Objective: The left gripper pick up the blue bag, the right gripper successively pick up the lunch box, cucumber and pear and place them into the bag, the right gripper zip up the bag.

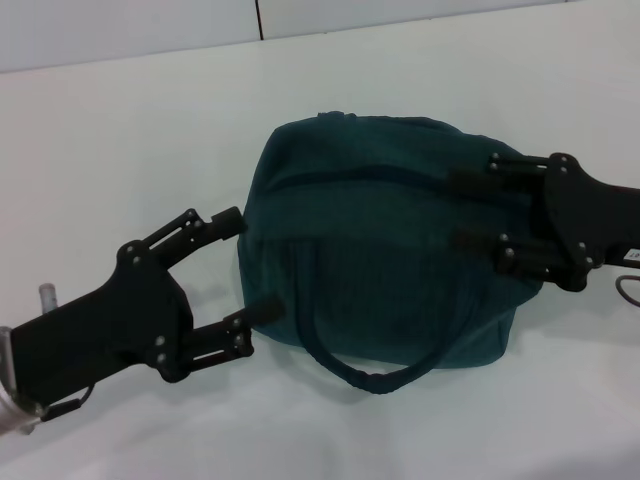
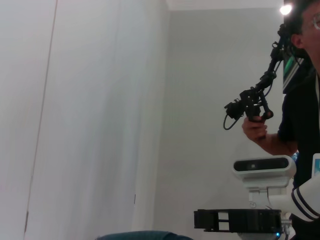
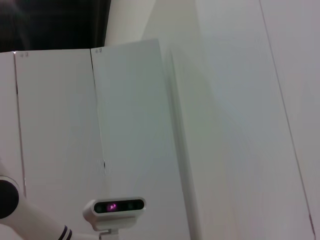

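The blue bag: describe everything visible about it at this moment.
The blue bag is a dark teal fabric handbag, rounded and full-looking, lying on the white table. A dark seam or zipper line curves across its top. One rolled loop handle hangs over its near side. The left gripper, open, brackets its left end, the near fingertip at the fabric. The right gripper, also open, has its fingers over the bag's right end.

Soft, even, greenish light; faint shadows; lamp [image 2: 286, 9] glare; dark corner in right wrist view.

white table [image 1: 120, 150], person [image 2: 300, 110] holding black jointed arm
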Robot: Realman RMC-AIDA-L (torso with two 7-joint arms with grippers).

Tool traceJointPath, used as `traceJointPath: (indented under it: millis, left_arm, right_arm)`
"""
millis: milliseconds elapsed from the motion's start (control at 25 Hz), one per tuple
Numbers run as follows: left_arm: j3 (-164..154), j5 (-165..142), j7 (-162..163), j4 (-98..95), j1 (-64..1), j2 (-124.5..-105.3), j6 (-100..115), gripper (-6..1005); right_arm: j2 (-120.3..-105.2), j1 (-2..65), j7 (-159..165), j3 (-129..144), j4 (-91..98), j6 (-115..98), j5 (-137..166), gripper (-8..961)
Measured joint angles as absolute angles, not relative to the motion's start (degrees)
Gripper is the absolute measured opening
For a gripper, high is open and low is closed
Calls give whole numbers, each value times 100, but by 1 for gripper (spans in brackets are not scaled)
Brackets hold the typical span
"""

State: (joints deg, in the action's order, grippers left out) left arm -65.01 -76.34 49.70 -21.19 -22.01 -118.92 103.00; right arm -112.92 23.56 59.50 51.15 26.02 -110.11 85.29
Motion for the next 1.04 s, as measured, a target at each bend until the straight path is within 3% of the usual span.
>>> traceJointPath:
  millis: [1040]
  left_arm:
    - [-6513, -7638, 5020, -2118, -2171, -11881, 10315, 872]
  right_arm:
    - [-11270, 2260, 5928, 5062, 2602, -11009, 8575, 561]
